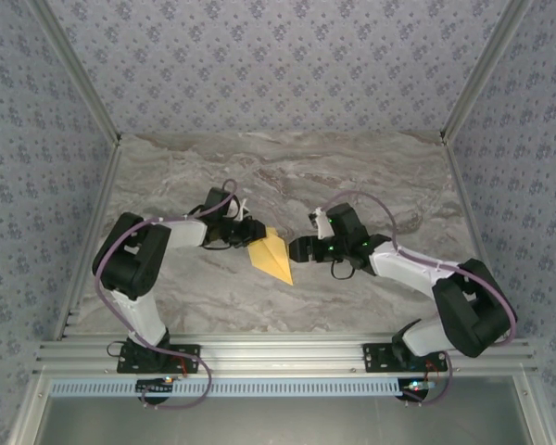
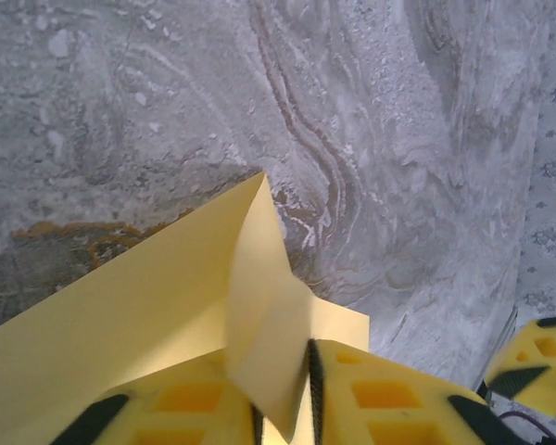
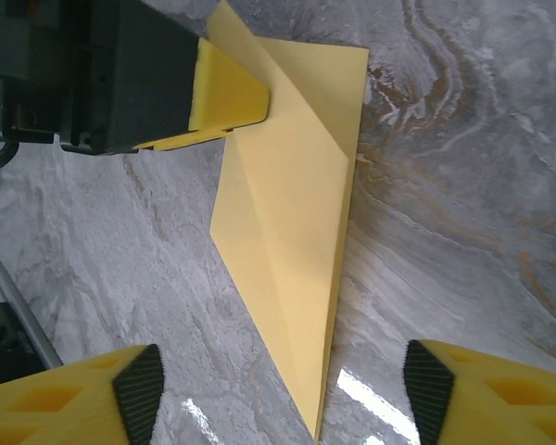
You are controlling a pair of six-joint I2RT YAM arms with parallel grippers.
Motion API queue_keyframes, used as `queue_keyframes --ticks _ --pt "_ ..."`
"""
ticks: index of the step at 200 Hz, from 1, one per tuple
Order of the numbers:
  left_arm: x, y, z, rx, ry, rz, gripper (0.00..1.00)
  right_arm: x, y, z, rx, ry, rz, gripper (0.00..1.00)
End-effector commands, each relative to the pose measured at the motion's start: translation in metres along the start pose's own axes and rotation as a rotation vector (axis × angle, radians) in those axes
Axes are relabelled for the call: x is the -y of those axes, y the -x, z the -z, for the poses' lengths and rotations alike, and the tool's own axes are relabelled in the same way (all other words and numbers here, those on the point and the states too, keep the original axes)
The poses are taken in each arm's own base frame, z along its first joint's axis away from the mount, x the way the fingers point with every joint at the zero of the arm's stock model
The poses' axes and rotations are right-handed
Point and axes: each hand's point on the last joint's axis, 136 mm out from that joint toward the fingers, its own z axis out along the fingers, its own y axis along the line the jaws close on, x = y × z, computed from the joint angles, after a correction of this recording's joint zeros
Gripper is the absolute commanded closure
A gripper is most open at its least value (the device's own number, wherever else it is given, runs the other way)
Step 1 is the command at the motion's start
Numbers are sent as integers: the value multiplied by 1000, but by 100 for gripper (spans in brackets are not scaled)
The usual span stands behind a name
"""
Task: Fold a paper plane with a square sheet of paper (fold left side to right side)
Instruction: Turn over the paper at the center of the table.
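The paper plane (image 1: 271,255), yellow paper folded into a narrow pointed dart, lies on the marble table between the two arms with its tip toward the near right. My left gripper (image 1: 246,232) is at its wide far-left end. In the left wrist view an upright flap of the paper plane (image 2: 259,306) is pinched between the yellow fingers (image 2: 380,399), so the left gripper (image 2: 283,413) is shut on it. My right gripper (image 1: 296,248) hovers just right of the tip. In the right wrist view it (image 3: 283,394) stands wide open over the pointed end of the plane (image 3: 292,213), touching nothing.
The marble tabletop (image 1: 287,167) stretches away behind the arms, walled by patterned panels. An aluminium rail (image 1: 278,357) carrying both arm bases runs along the near edge. In the right wrist view the left gripper's black body (image 3: 102,74) sits at the top left.
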Motion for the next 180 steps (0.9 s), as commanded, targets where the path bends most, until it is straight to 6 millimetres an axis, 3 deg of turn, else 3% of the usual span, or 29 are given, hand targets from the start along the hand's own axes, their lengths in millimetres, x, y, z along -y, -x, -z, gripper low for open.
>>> queue_keyframes --ticks 1,35,54,75,105,147,180 --pt "40 16 16 55 -81 -92 86 -11 13 15 55 122 -27 20" --pt "76 31 46 121 -133 -144 93 -3 32 43 162 243 -84 1" --pt "99 40 69 165 -168 -173 93 -1 44 61 222 301 -102 0" --pt "126 47 95 209 -215 -212 93 -14 60 81 274 397 -71 0" --pt "169 50 128 254 -305 -265 93 -49 71 96 269 518 27 0" --pt "216 47 164 293 -440 -316 93 -90 74 93 219 608 122 0" --pt "240 37 175 277 -515 -350 93 -111 75 78 181 650 128 0"
